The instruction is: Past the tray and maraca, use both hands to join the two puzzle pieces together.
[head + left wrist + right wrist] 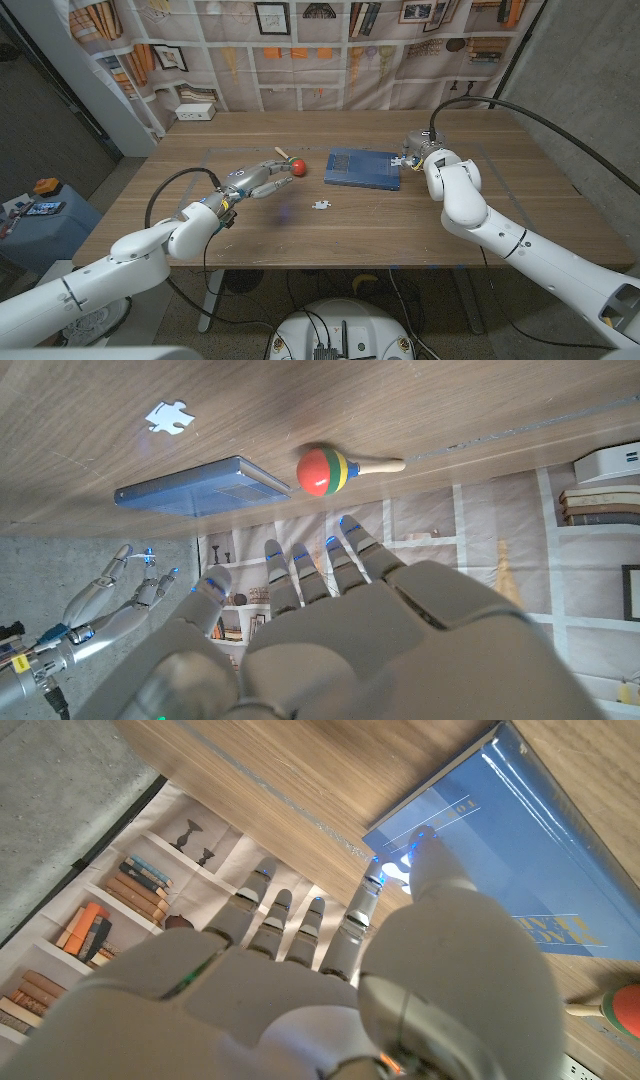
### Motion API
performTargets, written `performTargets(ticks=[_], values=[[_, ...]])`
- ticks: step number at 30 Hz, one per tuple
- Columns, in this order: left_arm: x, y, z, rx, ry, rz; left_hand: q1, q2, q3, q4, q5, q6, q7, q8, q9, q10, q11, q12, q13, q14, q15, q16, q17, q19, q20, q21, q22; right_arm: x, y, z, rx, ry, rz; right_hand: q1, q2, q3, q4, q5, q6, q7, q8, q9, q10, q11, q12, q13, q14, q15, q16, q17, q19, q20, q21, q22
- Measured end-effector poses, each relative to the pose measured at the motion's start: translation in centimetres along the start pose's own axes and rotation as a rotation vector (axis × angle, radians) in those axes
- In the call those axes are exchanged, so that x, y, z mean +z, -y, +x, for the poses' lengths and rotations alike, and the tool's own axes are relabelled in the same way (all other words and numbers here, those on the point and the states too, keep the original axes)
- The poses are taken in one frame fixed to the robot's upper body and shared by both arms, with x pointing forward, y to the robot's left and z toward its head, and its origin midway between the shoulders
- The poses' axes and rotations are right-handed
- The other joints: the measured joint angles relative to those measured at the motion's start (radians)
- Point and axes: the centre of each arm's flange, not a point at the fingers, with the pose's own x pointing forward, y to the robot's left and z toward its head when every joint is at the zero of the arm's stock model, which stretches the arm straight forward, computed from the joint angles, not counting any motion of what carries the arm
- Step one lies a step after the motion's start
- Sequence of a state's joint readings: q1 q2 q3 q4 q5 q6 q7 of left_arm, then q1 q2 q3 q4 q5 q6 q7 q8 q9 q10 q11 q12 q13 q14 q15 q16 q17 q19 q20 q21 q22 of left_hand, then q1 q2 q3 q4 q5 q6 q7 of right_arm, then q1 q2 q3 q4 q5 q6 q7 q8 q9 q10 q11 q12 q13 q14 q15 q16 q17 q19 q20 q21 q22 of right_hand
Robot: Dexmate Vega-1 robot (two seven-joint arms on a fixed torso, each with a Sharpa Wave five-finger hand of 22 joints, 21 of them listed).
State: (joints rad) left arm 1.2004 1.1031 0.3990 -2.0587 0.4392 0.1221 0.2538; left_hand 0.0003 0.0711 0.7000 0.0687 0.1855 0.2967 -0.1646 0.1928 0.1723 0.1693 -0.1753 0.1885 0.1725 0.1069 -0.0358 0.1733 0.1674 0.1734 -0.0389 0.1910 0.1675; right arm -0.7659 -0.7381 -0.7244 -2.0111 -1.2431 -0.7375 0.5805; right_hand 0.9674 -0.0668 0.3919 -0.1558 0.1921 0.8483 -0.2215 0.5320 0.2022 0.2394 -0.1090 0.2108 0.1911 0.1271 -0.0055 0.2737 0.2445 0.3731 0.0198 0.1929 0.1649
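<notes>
1. The left hand (262, 181) is seen reaching over the wooden table (250, 235) toward the maraca (291, 164), its fingers spread apart and nothing held in them; in the left wrist view the fingertips (340, 550) are shown fanned out in the air, apart from the toy
2. The maraca is made out as a smooth round head, red with coloured bands, on a pale wooden stick; it is judged hard and likely to roll if nudged
3. One puzzle piece (321, 205) lies flat and alone on bare wood in front of the book, between the two hands; it is thin, pale and knobbed, and is judged very light, stiff and hard to lift off the smooth top. It would best be pinched by its edges or slid along the surface
4. The book is a flat blue rectangle with a smooth, slightly shiny, lettered cover, and looks rigid
5. A second puzzle piece (398, 159) shows as a small white shape at the book's right edge, just beside the right hand (424, 152); it is expected to handle as the first
6. Whether the right hand's fingers are closed on that piece cannot be told; in the right wrist view one fingertip (428, 855) is seen near the white shape over the book
</notes>
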Motion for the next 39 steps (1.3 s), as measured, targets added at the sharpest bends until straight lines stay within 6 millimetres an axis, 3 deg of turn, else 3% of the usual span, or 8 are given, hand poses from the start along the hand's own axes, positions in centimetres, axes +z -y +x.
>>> performTargets(ticks=[7,18,24,34,39], values=[[0.2,0.5,0.1,-0.017,0.015,0.026,0.0,0.0,0.0,0.0,0.0,-0.038,-0.016,-0.016,0.0,-0.009,-0.001,-0.008,0.0,-0.019,-0.003,0.0,0.002,-0.008,0.0,0.0,0.0,0.0,0.0,0.0,-0.007,0.001,0.001,0.0,0.0,0.0,0.0,0.0,0.0,0.0,0.0,0.0,0.005,-0.005,0.0,0.0,0.002,0.002,0.0,0.0,0.0,0.0,0.0,0.0],[0.9,1.6,0.1,-0.073,0.08,0.133,0.0,0.0,0.001,0.013,0.0,-0.123,-0.015,-0.027,0.0,-0.049,0.009,-0.015,0.0,-0.049,-0.001,0.0,0.003,-0.024,0.001,0.0,0.001,-0.4,-0.2,0.1,-0.006,-0.004,0.008,0.0,0.0,0.0,0.0,0.0,0.0,0.0,-0.002,0.0,0.005,-0.005,0.0,0.002,0.002,0.002,0.0,0.0,0.0,0.0,0.0,0.0],[1.2,1.9,0.0,-0.09,0.101,0.155,0.0,0.0,-0.004,0.018,0.0,-0.166,-0.012,-0.027,0.0,-0.068,-0.003,-0.015,0.0,-0.07,0.002,0.0,0.003,-0.046,0.003,-0.008,0.003,-0.4,-0.3,0.1,-0.005,-0.005,0.008,0.005,0.005,0.0,0.0,0.0,0.0,0.0,-0.004,0.0,0.005,-0.005,-0.004,0.002,0.002,0.002,0.0,0.0,0.0,0.0,0.0,0.0],[1.0,3.2,0.2,-0.14,0.13,0.187,0.0,0.0,-0.011,0.033,0.0,-0.172,-0.007,-0.026,0.0,-0.093,-0.01,-0.015,0.0,-0.098,0.005,0.0,0.004,-0.071,0.002,-0.008,0.003,-0.6,-0.4,0.3,-0.007,-0.009,0.008,0.005,0.005,0.0,0.0,0.0,0.0,0.0,-0.004,0.0,0.005,-0.005,-0.004,0.002,0.002,0.002,0.0,0.0,0.0,0.0,0.0,0.0],[1.1,3.7,0.4,-0.158,0.145,0.202,0.0,0.0,-0.018,0.052,0.0,-0.183,-0.007,-0.023,0.0,-0.115,-0.011,-0.015,0.0,-0.123,0.003,0.0,0.008,-0.096,0.002,-0.014,0.003,-0.6,-0.4,0.3,-0.006,-0.01,0.01,0.005,0.005,-0.003,-0.003,0.0,0.0,0.0,-0.004,0.0,0.005,-0.005,-0.004,0.002,0.002,0.002,0.0,0.0,0.0,0.0,0.0,0.0]])
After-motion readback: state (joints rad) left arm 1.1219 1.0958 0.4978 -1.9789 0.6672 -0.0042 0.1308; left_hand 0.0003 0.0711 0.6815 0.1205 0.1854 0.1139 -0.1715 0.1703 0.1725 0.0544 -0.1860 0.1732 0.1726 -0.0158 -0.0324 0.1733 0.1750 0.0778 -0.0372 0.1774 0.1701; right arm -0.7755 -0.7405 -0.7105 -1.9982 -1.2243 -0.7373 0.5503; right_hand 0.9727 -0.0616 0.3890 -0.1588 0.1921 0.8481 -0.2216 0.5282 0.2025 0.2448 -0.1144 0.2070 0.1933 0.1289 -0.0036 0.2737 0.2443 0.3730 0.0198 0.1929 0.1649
